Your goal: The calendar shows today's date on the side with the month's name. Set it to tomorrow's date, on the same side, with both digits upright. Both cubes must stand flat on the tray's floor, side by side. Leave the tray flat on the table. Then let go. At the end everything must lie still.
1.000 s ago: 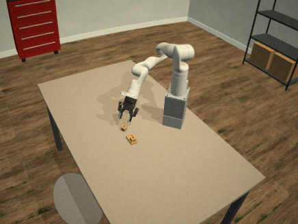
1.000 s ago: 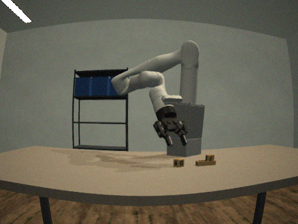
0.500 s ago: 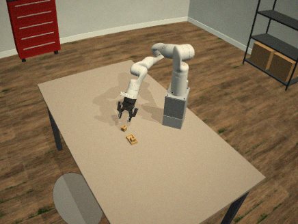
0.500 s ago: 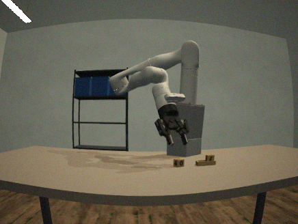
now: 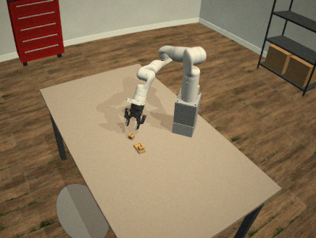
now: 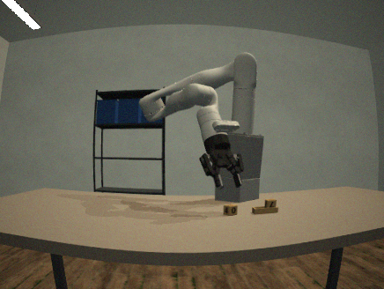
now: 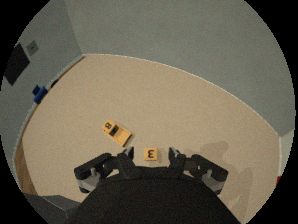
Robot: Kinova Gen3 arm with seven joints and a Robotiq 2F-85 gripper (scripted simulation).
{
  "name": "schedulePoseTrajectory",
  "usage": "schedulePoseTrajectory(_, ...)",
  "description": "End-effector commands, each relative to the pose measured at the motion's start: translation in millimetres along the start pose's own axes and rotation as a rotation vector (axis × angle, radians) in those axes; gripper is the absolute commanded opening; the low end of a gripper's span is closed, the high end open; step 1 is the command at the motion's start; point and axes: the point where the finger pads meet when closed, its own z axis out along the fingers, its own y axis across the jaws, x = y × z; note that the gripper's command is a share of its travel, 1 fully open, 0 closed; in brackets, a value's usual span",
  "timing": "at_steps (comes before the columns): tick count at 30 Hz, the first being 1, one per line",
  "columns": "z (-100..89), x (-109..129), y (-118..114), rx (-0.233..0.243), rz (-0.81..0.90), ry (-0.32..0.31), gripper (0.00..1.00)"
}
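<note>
A small wooden tray (image 5: 136, 148) lies flat on the table with one number cube (image 6: 270, 203) standing in it. It also shows in the exterior view (image 6: 265, 210) and the wrist view (image 7: 116, 132). The other cube (image 5: 131, 136) rests on the table top beside the tray, apart from it; it shows in the exterior view (image 6: 230, 210) and the wrist view (image 7: 150, 155). My gripper (image 5: 135, 125) hangs open and empty in the air above the loose cube, not touching it. It also shows in the exterior view (image 6: 227, 181).
The arm's grey base block (image 5: 185, 117) stands on the table behind the cubes. A red drawer cabinet (image 5: 35, 28) and a shelf rack (image 5: 293, 43) stand on the floor far from the table. A round stool (image 5: 80, 210) stands at the table's near left corner.
</note>
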Motion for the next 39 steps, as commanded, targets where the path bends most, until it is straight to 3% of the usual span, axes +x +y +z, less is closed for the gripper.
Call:
schedulePoseTrajectory(1,1.4,2.4,-1.7,0.007,-0.014,-0.026,0.67)
schedulePoseTrajectory(12,1.0,5.0,-1.2,0.002,-0.015,-0.184,0.67)
schedulePoseTrajectory(31,0.8,6.4,-0.6,-0.004,-0.015,-0.246,0.67)
schedulePoseTrajectory(39,2.7,5.6,-0.3,0.0,-0.013,-0.384,0.67)
